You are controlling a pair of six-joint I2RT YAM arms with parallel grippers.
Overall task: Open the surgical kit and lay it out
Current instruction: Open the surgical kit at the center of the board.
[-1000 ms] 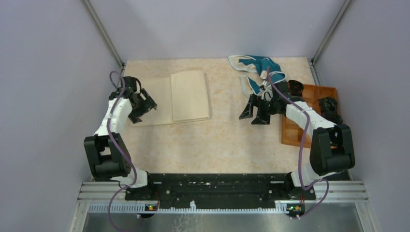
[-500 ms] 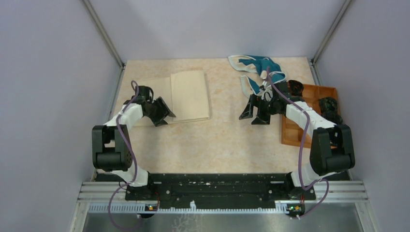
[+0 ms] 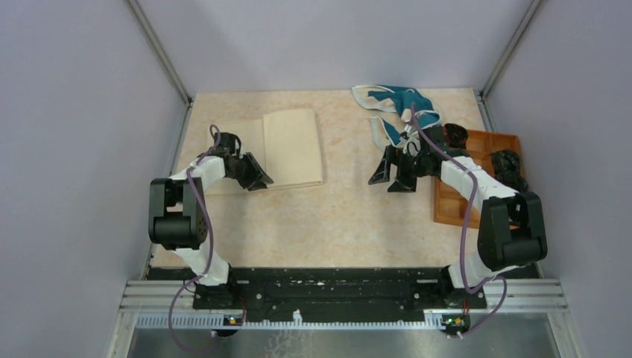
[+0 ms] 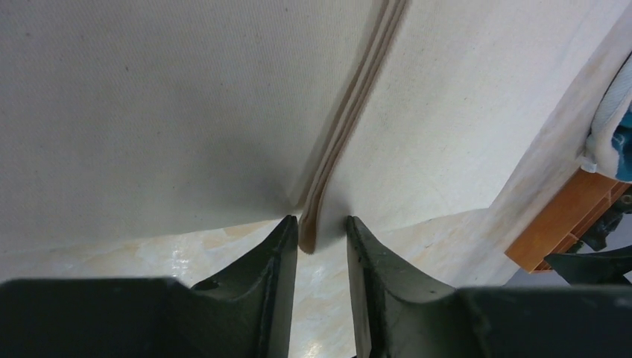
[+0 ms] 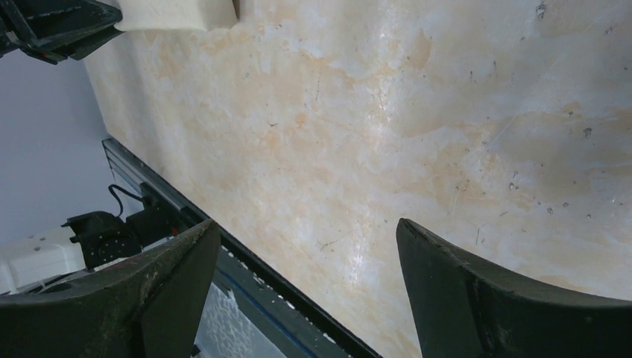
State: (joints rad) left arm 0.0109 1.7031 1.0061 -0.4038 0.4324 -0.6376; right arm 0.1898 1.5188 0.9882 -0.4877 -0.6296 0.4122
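The surgical kit shows as a folded beige cloth wrap point(image 3: 293, 145) lying flat at the back left of the table, with one thinner flap spread out to its left. My left gripper point(image 3: 261, 181) sits low at the wrap's near edge. Up close, its jaws stand narrowly apart around the near corner of the thick layered fold point(image 4: 309, 235) of the wrap point(image 4: 186, 97), with a slit of table showing between them. My right gripper point(image 3: 393, 179) hovers wide open over bare table point(image 5: 387, 134) at mid right, holding nothing.
Teal-and-white fabric point(image 3: 402, 104) lies crumpled at the back right. An orange-brown compartment tray point(image 3: 447, 209) with dark items sits along the right edge, under my right arm. Purple walls close in both sides and the back.
My left arm moved right and down to the wrap's fold, and its jaws narrowed around the fold. The right arm stayed still.
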